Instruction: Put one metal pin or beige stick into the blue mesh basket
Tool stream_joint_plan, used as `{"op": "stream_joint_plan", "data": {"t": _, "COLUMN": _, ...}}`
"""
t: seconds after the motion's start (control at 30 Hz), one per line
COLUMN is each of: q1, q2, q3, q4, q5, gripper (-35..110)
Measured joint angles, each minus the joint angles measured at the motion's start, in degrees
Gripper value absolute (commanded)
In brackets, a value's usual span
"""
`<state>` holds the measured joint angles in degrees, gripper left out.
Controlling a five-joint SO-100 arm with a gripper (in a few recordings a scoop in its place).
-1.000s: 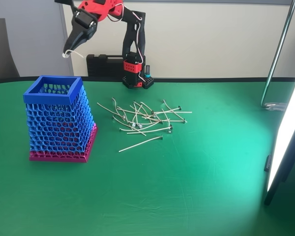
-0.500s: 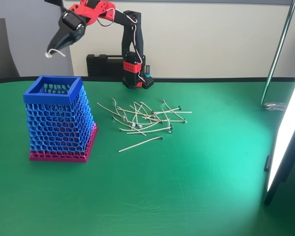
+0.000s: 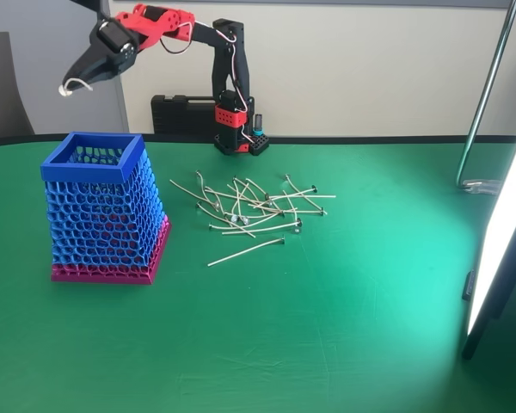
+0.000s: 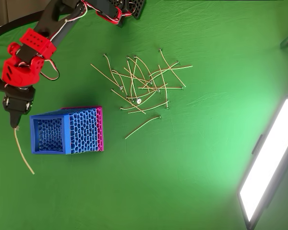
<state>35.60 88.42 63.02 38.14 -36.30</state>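
Observation:
The blue mesh basket with its pink base stands upright on the green table, left of centre. My red and black gripper hangs high above the basket's far left corner, shut on one beige stick. In the wrist view the gripper sits just left of the basket, outside its rim. There the held stick trails from the fingertips past the basket's left side. Several more sticks lie in a pile to the right of the basket.
One loose stick lies in front of the pile. A black case sits behind the arm's base. A bright light panel and a metal pole stand at the right edge.
The gripper has swung left with the stick in it, from above the basket's right half to above its left half in the overhead view. The basket and pile have not moved.

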Motion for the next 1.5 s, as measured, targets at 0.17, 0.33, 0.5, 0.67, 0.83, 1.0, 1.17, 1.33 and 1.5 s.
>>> {"op": "stream_joint_plan", "data": {"t": 0.17, "q1": -1.1, "q2": -0.8, "q3": 0.0, "q4": -0.2, "q5": -0.4, "gripper": 3}}
{"op": "stream_joint_plan", "data": {"t": 0.33, "q1": -2.4, "q2": -0.8, "q3": 0.3, "q4": -0.1, "q5": 0.4, "gripper": 4}}
{"op": "stream_joint_plan", "data": {"t": 0.5, "q1": -3.2, "q2": -0.8, "q3": 0.6, "q4": -0.1, "q5": 1.0, "gripper": 7}}
{"op": "stream_joint_plan", "data": {"t": 0.67, "q1": -3.2, "q2": -0.8, "q3": 0.9, "q4": -0.1, "q5": 1.6, "gripper": 22}}
{"op": "stream_joint_plan", "data": {"t": 0.83, "q1": -2.7, "q2": -0.8, "q3": 1.1, "q4": -0.3, "q5": 2.3, "gripper": 32}}
{"op": "stream_joint_plan", "data": {"t": 1.0, "q1": -2.0, "q2": -0.8, "q3": 1.4, "q4": -1.8, "q5": 4.7, "gripper": 32}}
{"op": "stream_joint_plan", "data": {"t": 1.17, "q1": -2.0, "q2": -0.8, "q3": 1.4, "q4": -1.8, "q5": 5.0, "gripper": 31}}
{"op": "stream_joint_plan", "data": {"t": 1.33, "q1": -2.0, "q2": -0.8, "q3": 1.4, "q4": -1.8, "q5": 5.0, "gripper": 23}}
{"op": "stream_joint_plan", "data": {"t": 1.5, "q1": -2.7, "q2": -0.8, "q3": 1.4, "q4": 0.6, "q5": 6.3, "gripper": 1}}
